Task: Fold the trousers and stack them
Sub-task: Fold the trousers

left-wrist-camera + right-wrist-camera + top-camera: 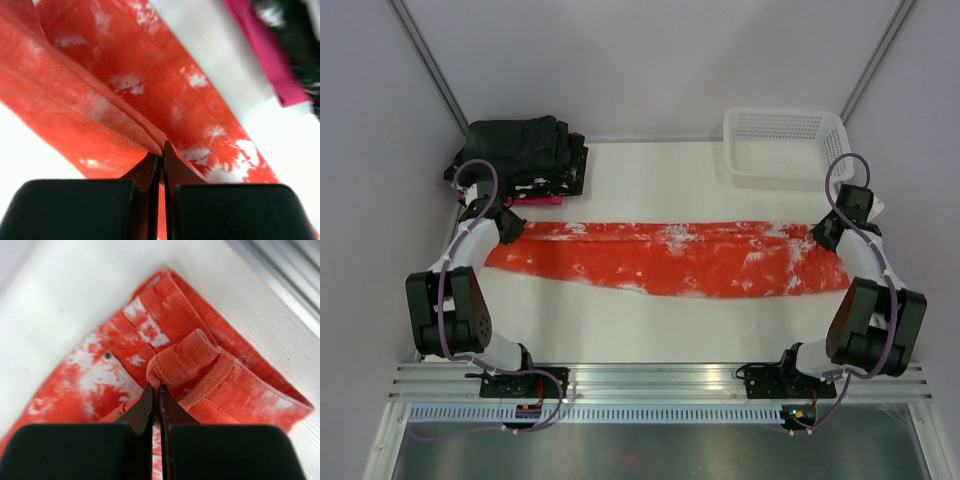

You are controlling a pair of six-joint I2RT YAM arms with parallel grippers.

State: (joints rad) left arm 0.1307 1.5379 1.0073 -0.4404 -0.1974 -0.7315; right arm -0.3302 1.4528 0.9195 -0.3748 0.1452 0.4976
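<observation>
- Trousers (pixel 670 258) are pinched at both ends: the right claw (pixel 156 390) is shut tight on a bunched ridge of orange-red cloth at the waistband (pixel 235 365), just under a belt loop (pixel 182 360).
- The left claw (pixel 160 150) is closed just as narrowly on a raised crease of the leg end, with the fabric tenting up into its tips.
- From above, the right claw (pixel 828 232) sits nearer the robot than the basket (pixel 785 145), below the basket's right corner. The left claw (pixel 510 228) is well apart from the basket, off to its left.
- Between the two claws the trousers lie flat on the white surface (pixel 650 325) as one long narrow strip, running from in front of the basket leftward.
- A black pile of folded clothes (pixel 520 150) sits level with the basket and far to its left, with a pink cloth (pixel 535 199) peeking out beneath it.
- Progress, as I judge it: the strip is narrow enough that the legs seem already laid one over the other, so the lengthwise fold looks done.
- Left to do: the crosswise folds, bringing one end over toward the other, and then setting the bundle on a stack, probably the black pile.
</observation>
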